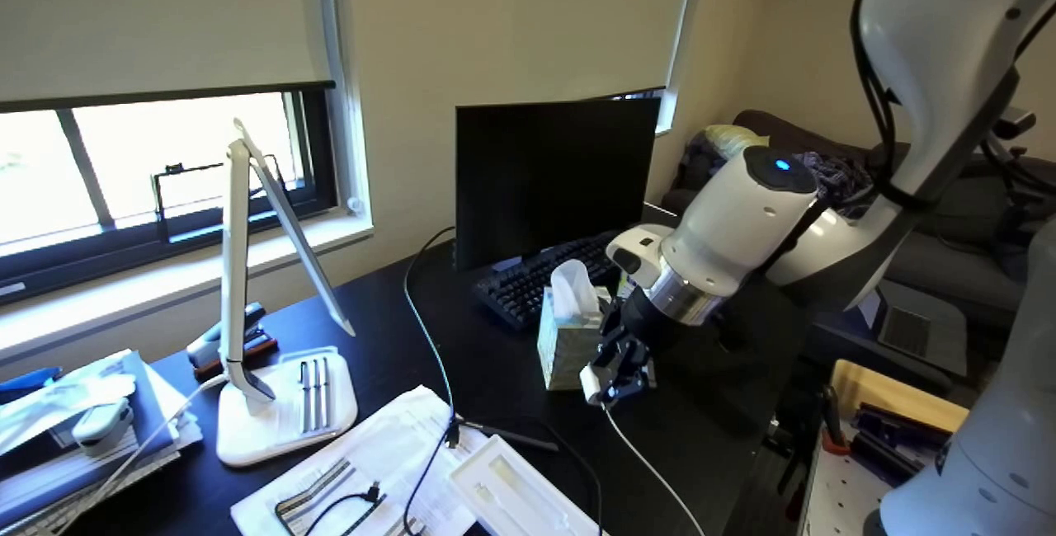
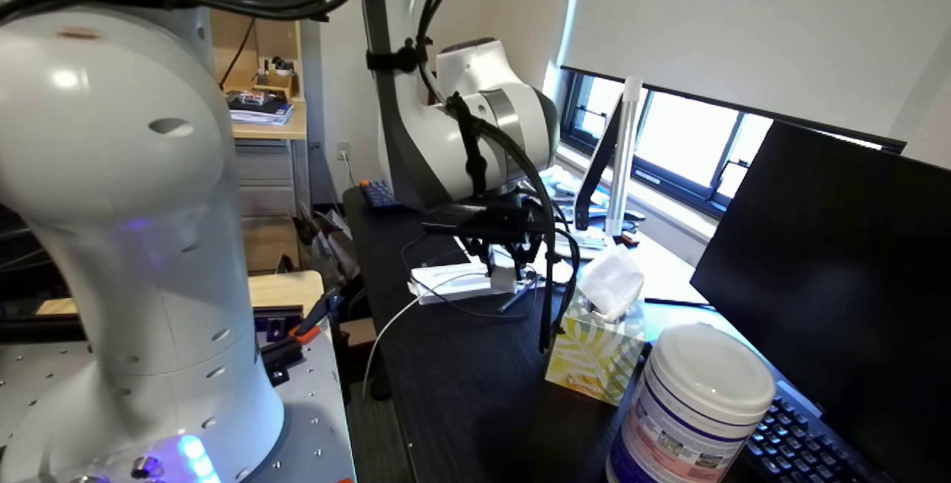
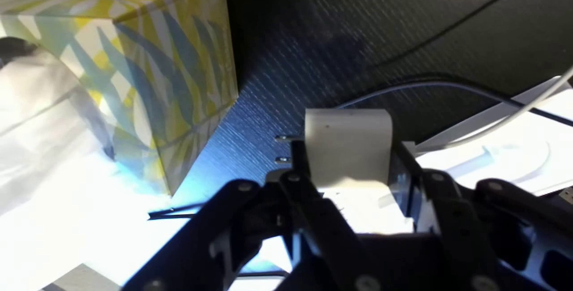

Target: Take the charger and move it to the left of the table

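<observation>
The charger, a white block with two metal prongs, is pinched between the fingers of my gripper in the wrist view. Its prongs point left there, and its white cord leads away to the right. In both exterior views the gripper points down over the black table, with the charger at its fingertips. The charger seems raised off the tabletop, though the gap is hard to judge. From it the cord runs down past the table's edge.
Close beside the gripper stands a patterned tissue box. Behind it are the keyboard and monitor. A white tub stands near the monitor. Papers, a white open box, dark cables and a white lamp occupy the table elsewhere.
</observation>
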Tool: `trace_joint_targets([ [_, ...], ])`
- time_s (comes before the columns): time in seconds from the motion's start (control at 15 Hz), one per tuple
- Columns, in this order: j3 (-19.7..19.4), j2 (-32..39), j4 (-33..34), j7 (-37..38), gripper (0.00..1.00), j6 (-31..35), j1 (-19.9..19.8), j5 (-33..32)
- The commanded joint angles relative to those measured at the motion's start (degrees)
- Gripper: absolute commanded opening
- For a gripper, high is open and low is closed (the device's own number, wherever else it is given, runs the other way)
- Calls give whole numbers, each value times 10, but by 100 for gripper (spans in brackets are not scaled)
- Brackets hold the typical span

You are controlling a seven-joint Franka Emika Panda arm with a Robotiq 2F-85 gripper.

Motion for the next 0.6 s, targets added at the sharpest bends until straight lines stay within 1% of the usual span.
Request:
trace_joint_targets([
  [0.0,17,-14,0,-3,20,-14,17,2],
  [0.13,41,-46,-9,-19,20,-6,39,29],
  [0.27,64,-82,-8,-18,20,-16,65,45],
  [0.4,80,-106,4,-17,20,-19,91,76],
  [0.53,92,-132,28,-20,20,-40,117,108],
])
